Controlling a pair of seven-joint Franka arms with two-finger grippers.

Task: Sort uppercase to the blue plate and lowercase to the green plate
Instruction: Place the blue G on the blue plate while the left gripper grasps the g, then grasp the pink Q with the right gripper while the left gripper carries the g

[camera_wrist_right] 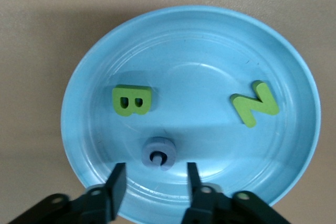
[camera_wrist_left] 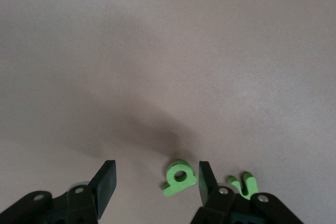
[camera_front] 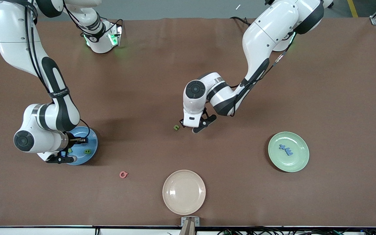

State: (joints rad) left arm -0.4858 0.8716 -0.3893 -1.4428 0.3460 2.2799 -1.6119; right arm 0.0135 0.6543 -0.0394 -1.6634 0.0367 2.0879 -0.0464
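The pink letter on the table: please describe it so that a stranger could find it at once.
Start at the beige plate, nearest the front camera. The pink letter lies flat on the bare table between it and the blue plate. It is the only pink piece, and it is on no plate.

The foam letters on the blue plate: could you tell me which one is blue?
The G, lying between the right gripper's open fingers; the B and Z beside it are green.

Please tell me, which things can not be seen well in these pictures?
- Front view: blue G on the blue plate is hidden by the right arm.
- Front view: the right claw over that plate is mostly covered by its own wrist.
- Left wrist view: the green n is partly hidden by a finger of the left claw.
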